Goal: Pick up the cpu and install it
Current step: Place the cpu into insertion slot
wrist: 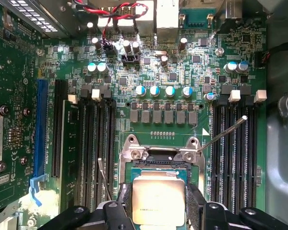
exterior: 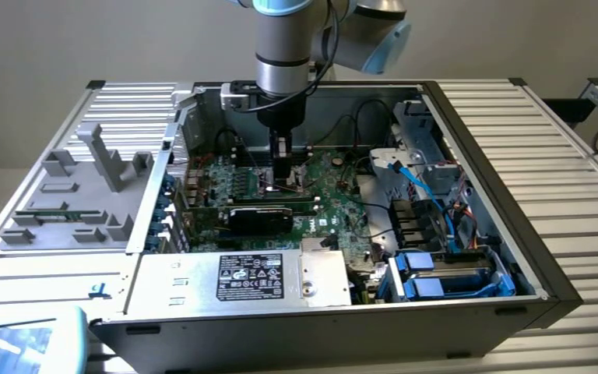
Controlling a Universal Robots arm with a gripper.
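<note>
The cpu (wrist: 158, 200) is a flat square chip with a shiny silver top. It sits between my gripper's (wrist: 159, 206) two black padded fingers (wrist: 127, 203), which press against its opposite edges. The chip hovers right over the open socket (wrist: 161, 160) on the green motherboard (wrist: 173, 72), whose metal load frame is swung up. In the exterior view my gripper (exterior: 279, 184) reaches straight down into the open computer case (exterior: 486, 195), low over the middle of the board. I cannot tell whether the chip touches the socket.
Thin socket levers (wrist: 223, 130) stick up on both sides of the socket. Black memory slots (wrist: 93, 143) flank it. A silver power supply box (exterior: 247, 279), blue cables (exterior: 423, 195) and drive bays (exterior: 444, 276) crowd the case. A grey parts tray (exterior: 75, 195) lies on the exterior view's left.
</note>
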